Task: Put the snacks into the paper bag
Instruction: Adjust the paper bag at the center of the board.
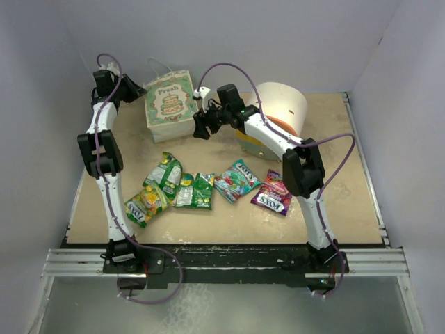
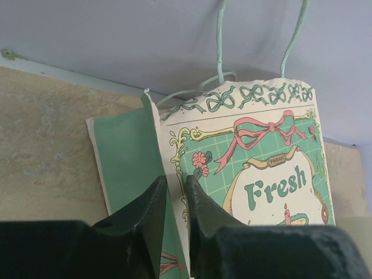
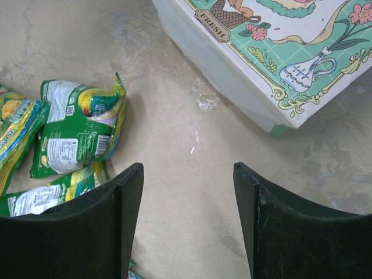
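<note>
**At the Back of the Table: Bracing the Bag, Reaching for Its Right Edge**

At the far side of the table (image 1: 334,202), the paper bag (image 1: 169,104) sits with its printed "Fresh" face showing to the overhead camera. My left gripper (image 2: 176,185) is pinched nearly closed on the bag's back-left edge, with paper between the fingers as far as the wrist view shows. My right gripper (image 3: 187,174) is partly open and empty. It hovers over bare table between the bag's near corner and the snacks (image 1: 195,189), which lie in a loose row nearer my bases. None is visibly in the bag.

Procedure, as I judge it:

1. Hold the left pinch steady. A hard pull risks tearing or tipping thin paper.
2. Send the right gripper to the bag's right edge. Approach with the jaws straddling the paper.
3. Close firmly, because the paper may slip.
4. Later, lift packets straight up, because some overlap their neighbours.
5. I cannot tell whether the bag mouth gapes enough, so check before release.
</note>
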You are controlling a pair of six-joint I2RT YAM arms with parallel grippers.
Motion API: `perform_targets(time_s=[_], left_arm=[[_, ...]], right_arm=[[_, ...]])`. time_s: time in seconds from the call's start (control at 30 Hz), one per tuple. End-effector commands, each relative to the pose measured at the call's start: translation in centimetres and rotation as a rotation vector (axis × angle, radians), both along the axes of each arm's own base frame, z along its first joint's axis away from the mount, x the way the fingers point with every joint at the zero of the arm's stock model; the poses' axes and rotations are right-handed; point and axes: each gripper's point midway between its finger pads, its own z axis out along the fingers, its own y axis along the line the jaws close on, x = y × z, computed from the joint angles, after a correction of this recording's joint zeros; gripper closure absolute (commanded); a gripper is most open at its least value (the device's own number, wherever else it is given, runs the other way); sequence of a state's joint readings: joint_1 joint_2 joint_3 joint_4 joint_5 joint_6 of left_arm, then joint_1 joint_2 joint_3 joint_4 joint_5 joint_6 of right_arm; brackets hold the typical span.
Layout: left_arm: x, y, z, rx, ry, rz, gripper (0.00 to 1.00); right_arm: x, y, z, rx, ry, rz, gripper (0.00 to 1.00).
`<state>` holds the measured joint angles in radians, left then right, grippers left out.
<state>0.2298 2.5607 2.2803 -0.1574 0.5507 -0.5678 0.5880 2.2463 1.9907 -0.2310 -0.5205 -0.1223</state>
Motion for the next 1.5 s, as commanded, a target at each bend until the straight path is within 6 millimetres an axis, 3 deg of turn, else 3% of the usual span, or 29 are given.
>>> perform_targets(time_s=[0.0,0.3,0.53,0.67,0.87,1.23,1.47], left_arm=[[0.8,0.2,3.1,-0.019,-0.083,-0.013,0.79],[0.6,-0.3,3.8,-0.006,-0.106,-0.052,0.98],[-0.7,-1.7,7.6,0.049,-0.231,-0.171,1.00],[-2.7,-3.4,10.3,0.066,-0.322,-0.285,1.00],[-5.8,-5.2,11.9,0.102,-0.410,-0.410,1.00],[-11.2,-8.3,12.4,0.124,-0.511,-0.606,1.00],[-14.2,-10.1,13.5,0.143,-0.578,-0.709,1.00]], right_arm=[[-0.8,0.4,4.1,0.060,-0.043,0.027,0.34],[-0.9,0.5,4.3,0.059,-0.038,0.029,0.34],[-0.1,0.6,6.4,0.069,-0.094,0.030,0.33],[1.2,0.3,7.9,0.065,-0.151,-0.008,0.31],[4.0,-1.5,10.7,0.091,-0.196,-0.115,0.30],[10.3,-6.9,14.2,0.193,-0.237,-0.289,0.18],[11.6,-7.2,14.8,0.237,-0.248,-0.291,0.10]])
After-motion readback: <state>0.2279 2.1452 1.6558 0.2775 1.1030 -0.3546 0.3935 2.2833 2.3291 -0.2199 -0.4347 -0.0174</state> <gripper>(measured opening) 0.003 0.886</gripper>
